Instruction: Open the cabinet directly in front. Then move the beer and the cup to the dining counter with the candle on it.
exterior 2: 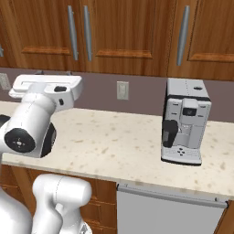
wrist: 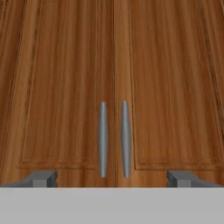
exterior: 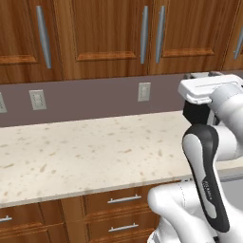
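The cabinet is a reddish-brown wall unit with its doors shut. Two vertical metal bar handles stand side by side at the seam between the doors. My gripper faces that seam from a short distance, open, with nothing between its fingertips. The same cabinet hangs above the countertop in the left base view, and my white hand is raised below and in front of it. The cabinet also shows in the right base view. The beer and the cup are hidden. The dining counter and the candle are out of view.
A beige speckled countertop backed by a wall with outlets runs under the cabinets. A white coffee machine stands on it at the right. Drawers and a grey appliance front sit below.
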